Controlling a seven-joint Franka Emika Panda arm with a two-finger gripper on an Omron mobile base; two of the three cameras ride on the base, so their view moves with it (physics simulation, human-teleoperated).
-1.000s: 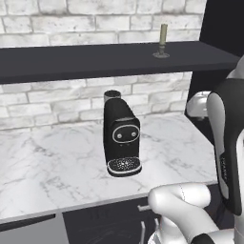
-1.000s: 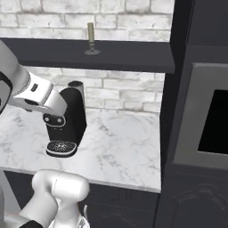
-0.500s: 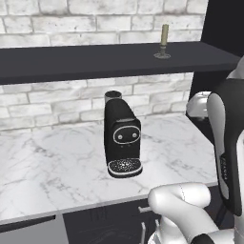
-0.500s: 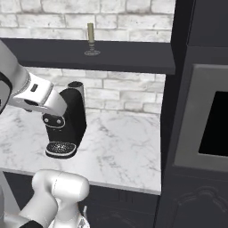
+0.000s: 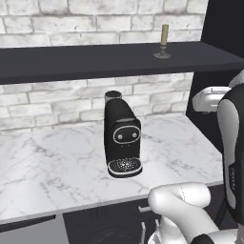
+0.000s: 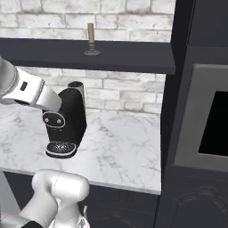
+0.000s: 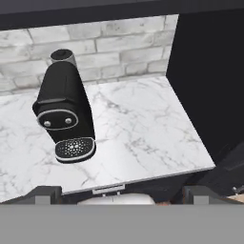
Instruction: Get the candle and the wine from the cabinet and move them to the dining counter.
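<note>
While hanging over the front edge of the marble worktop (image 7: 138, 128), held wide open at the gripper (image 7: 122, 194), with the two dark fingertips (image 7: 47, 193) far apart at the bottom of the hand view and with nothing between the jaws. Ahead of the jaws and a little to their left, on the worktop, a black coffee machine (image 7: 64, 112), upright, with a round perforated drip tray at its foot and a grey cylinder on top; well apart from the fingertips, not touched. Behind the machine, a white brick wall (image 7: 105, 52); to the right of the jaws, a tall dark side panel (image 7: 205, 76) closing the worktop at that end. High above the jaws and beyond them, on top of the dark charcoal cabinet (image 5: 95, 59), the candle (image 5: 164, 40): upright in its small dark holder with a round flat base, near the right end of the flat top in the left base view, close to the brick wall behind. In the right base view, again the candle (image 6: 91, 38), upright on the cabinet (image 6: 129, 55), above the coffee machine (image 6: 67, 124) and slightly further right. Further to the right of the jaws in that view, a built-in oven (image 6: 209, 124) in a tall dark column. Cannot tell from these views how near the jaws to the candle.
</note>
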